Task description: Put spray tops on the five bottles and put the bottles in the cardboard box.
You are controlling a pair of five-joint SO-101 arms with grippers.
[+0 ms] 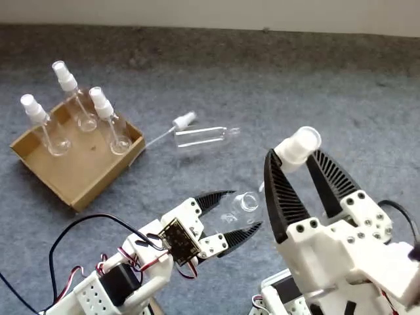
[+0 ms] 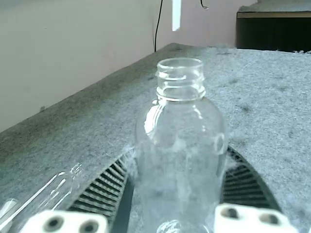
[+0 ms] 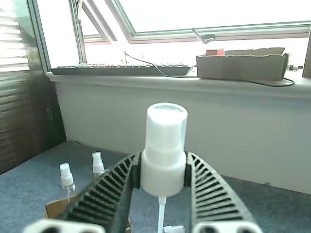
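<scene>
Count: 5 bottles, 5 spray tops.

Open brown cardboard box [image 1: 85, 172] sits far left on the grey carpet [image 1: 275, 79]. It holds 3 clear bottles with white spray tops fitted, all upright: [image 1: 47, 128], [image 1: 77, 104], [image 1: 110, 125]. Two of them also show in the right wrist view, low and far off.

4th bottle, the clear uncapped bottle [image 1: 200, 136], lies on its side on the carpet, near the box and apart from it. The loose white spray top [image 1: 184, 121] lies just beside it, thin dip tube trailing toward the box corner. Can't tell if top and bottle touch.

5th bottle, the clear open-necked bottle [image 1: 244, 205], is in the left gripper [image 1: 244, 210]. The black ribbed fingers are clamped on its body from both sides. The threaded neck sticks out past the fingertips, nothing on it, mouth facing up at the high camera.

5th top, the white pump spray top [image 1: 300, 143], is in the right gripper [image 1: 293, 155]. The fingers are closed on its collar, with the head out past the tips and the dip tube hanging down below the fingers.

The two grippers are near each other at the front of the table. Held top and held bottle are apart, not mated.
</scene>
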